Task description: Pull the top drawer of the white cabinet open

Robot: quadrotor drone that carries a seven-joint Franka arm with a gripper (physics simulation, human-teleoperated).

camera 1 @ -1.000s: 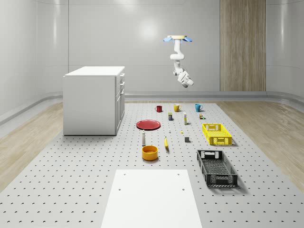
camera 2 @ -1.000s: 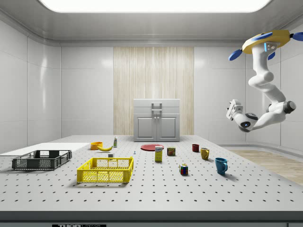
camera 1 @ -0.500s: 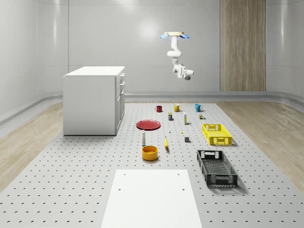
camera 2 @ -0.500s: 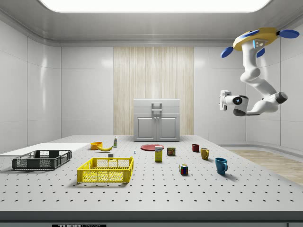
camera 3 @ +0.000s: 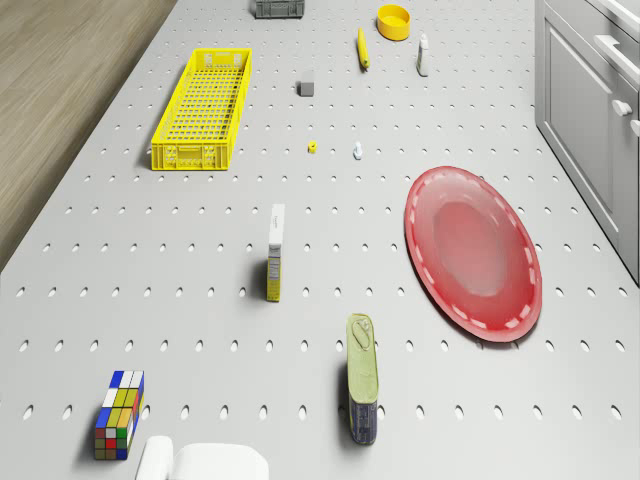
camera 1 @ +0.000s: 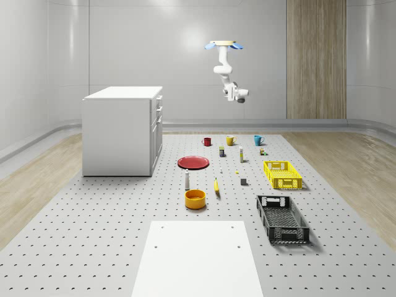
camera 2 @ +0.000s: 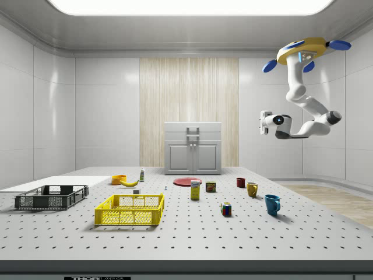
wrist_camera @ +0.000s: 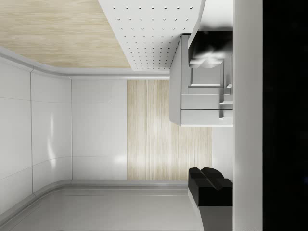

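While the drone hovers high above the mugs, its gripper stands well apart from the white cabinet; finger state cannot be told.
Top drawer, at the cabinet's 12 o'clock: probably rigid, sliding on runners; hold its bar handle, likely slippery.

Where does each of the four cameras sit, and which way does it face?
Whole-scene view: high at the table's near end, looking down its length; white cabinet at this view's left, drone hovering high over the far mugs.
Side view: low beside the table, facing the cabinet's front; drone hovers at this view's upper right, gripper toward the cabinet.
Drone view: on the drone, looking down at the red plate.
Wrist view: on the wrist, facing the cabinet.
Shared: all show the cabinet.
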